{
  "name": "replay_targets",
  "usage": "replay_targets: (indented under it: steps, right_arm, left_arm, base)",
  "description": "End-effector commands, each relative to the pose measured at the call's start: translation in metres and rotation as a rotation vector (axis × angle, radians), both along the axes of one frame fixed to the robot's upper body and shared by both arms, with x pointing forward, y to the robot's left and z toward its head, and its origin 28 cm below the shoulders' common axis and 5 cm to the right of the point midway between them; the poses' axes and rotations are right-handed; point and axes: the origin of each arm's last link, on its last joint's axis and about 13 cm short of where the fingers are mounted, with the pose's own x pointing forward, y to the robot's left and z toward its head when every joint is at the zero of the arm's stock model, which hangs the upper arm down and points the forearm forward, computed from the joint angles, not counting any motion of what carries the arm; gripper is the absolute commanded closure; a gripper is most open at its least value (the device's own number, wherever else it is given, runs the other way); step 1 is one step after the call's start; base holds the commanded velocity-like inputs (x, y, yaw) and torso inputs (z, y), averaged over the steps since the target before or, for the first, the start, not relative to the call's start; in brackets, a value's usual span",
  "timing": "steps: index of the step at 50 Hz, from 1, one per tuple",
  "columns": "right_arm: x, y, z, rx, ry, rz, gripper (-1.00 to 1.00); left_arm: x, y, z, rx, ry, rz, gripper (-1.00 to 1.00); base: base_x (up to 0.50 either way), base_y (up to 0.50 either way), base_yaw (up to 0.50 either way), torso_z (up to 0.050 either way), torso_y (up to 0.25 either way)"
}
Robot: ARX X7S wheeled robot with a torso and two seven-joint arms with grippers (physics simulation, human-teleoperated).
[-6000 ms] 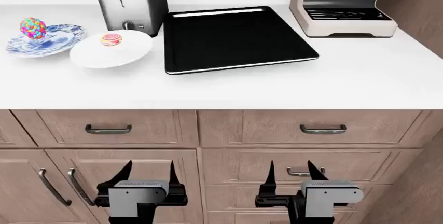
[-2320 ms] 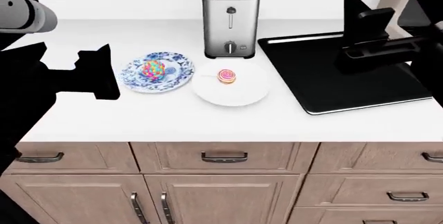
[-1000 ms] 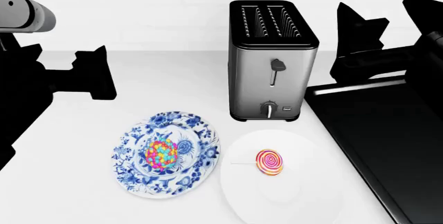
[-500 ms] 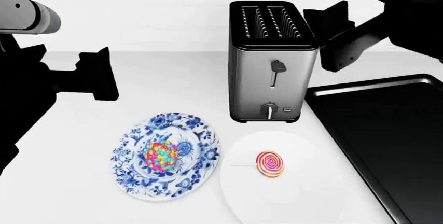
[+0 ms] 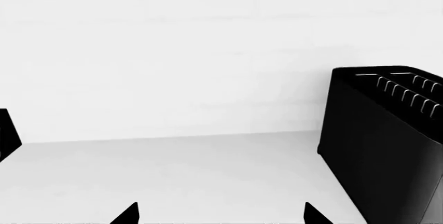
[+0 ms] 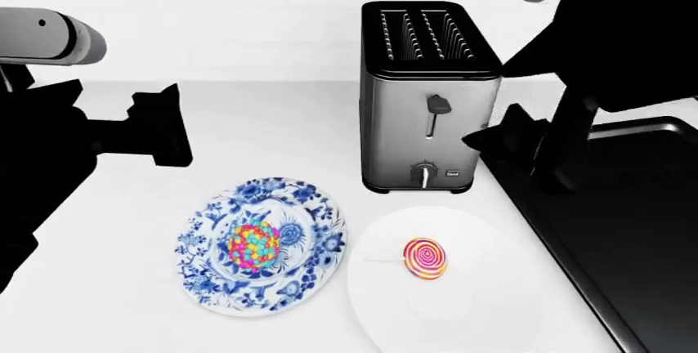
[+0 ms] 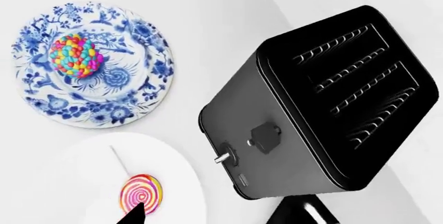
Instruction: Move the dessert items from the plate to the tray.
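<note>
A white bench (image 6: 273,124) runs up to a plain white wall (image 6: 218,18), and on it a brushed-steel two-slot toaster (image 6: 429,100) stands upright near that wall, its black top showing two long slots, its front carrying a dark lever above a small knob. Nearer the front edge lie two round plates just beside each other: a blue-and-white floral plate (image 6: 310,267) to the left and a plain white plate (image 6: 480,320) to its right, the white one sitting just in front of the toaster.
</note>
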Motion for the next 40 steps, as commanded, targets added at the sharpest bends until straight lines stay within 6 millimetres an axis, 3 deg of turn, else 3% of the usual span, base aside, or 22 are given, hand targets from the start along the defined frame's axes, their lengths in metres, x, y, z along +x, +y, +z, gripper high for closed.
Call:
replay_targets:
  steps: [1, 13, 40]
  right_arm:
    - [0.005, 0.007, -0.015, -0.091, 0.152, 0.150, -1.00]
    - [0.003, 0.009, -0.029, -0.052, 0.219, 0.238, -1.00]
    - [0.022, 0.013, -0.062, -0.053, 0.280, 0.288, -1.00]
  left_arm:
    - [0.001, 0.000, -0.003, -0.001, 0.009, -0.004, -1.00]
    - [0.002, -0.002, -0.005, -0.003, 0.014, -0.009, -1.00]
    - [0.002, 0.000, -0.009, 0.001, 0.023, 0.002, -1.00]
  base:
    - [0.00, 0.00, 0.00, 0.000, 0.000]
    - [0.00, 0.00, 0.00, 0.000, 0.000]
    - [0.00, 0.00, 0.00, 0.000, 0.000]
